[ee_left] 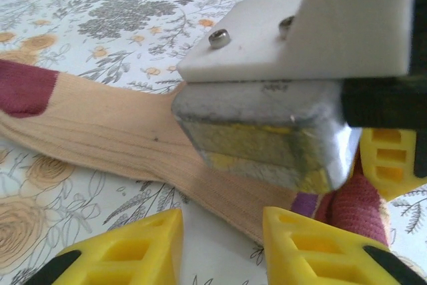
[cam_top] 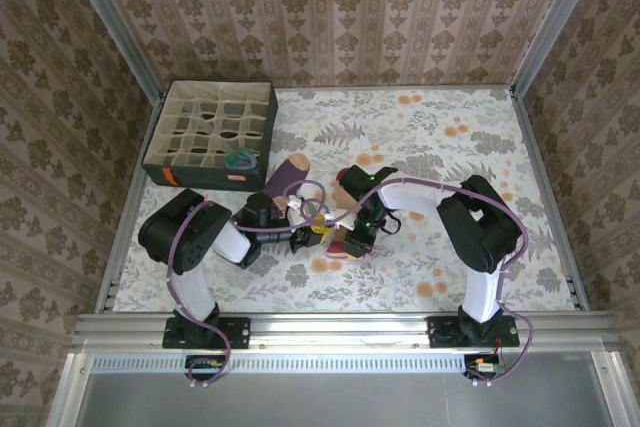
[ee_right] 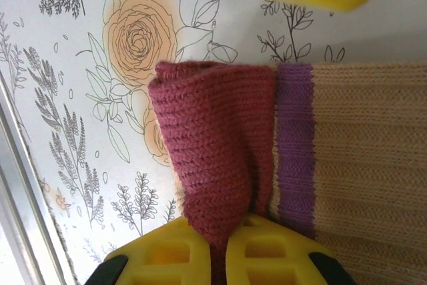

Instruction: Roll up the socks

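Note:
A peach sock [ee_left: 100, 131] with a maroon heel [ee_left: 23, 88] lies flat on the floral tablecloth, stretching from the left to the bottom right in the left wrist view. My right gripper [ee_right: 223, 258] is shut on its maroon cuff [ee_right: 213, 151], beside the purple stripe [ee_right: 293, 145]. My left gripper [ee_left: 223, 248] stands open just short of the sock's near edge, with nothing between its yellow fingers [ee_left: 117, 251]. From above, both grippers meet mid-table, left gripper [cam_top: 305, 237] and right gripper [cam_top: 345, 244]. A purple sock [cam_top: 283, 180] with a tan toe lies behind them.
A dark fabric box [cam_top: 212, 134] with grid compartments stands at the back left, a blue-green sock [cam_top: 238, 159] in one near compartment. Aluminium rails [cam_top: 330, 327] frame the table. Free floral cloth [cam_top: 450, 137] spreads to the right and back.

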Available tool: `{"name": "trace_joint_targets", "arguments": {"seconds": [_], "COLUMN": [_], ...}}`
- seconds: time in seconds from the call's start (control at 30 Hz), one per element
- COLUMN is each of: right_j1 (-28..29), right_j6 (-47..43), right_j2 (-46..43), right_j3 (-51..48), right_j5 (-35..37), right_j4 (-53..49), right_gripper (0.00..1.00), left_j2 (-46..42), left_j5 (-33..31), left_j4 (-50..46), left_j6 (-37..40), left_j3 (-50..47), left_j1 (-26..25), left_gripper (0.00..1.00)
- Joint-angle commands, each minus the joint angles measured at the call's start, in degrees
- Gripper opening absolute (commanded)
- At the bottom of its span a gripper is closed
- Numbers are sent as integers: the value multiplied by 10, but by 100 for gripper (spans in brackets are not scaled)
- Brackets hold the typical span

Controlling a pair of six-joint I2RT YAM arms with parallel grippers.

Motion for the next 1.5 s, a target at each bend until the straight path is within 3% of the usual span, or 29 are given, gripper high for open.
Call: {"name": "trace_joint_targets", "arguments": {"seconds": [0.0, 0.13, 0.27, 0.67, 0.83, 1.27, 1.47], "right_j1": [-23, -31, -36, -54, -61, -61, -61], "right_j6": [71, 95, 106, 127, 143, 129, 128], "right_j2": [47, 74, 71, 53, 52, 55, 54], "right_j3": [13, 33, 28, 9, 6, 4, 3], "right_j5": [35, 77, 66, 23, -18, -29, -36], "right_j4": [-41, -61, -45, -11, 5, -8, -7], "right_gripper": [0, 0, 0, 0, 0, 1, 3], "left_j2": [-21, -63, -109, -176, -173, -111, -63], "left_j5": [12, 3, -7, -13, -20, -21, -1], "left_j4": [36, -66, -205, -345, -351, -391, -425], "left_j6": [48, 99, 159, 210, 206, 226, 239], "left_j3": [-17, -14, 9, 40, 54, 122, 159], "left_j1": [-19, -39, -62, -86, -91, -94, -94], "left_gripper": [35, 37, 38, 42, 44, 44, 36]}}
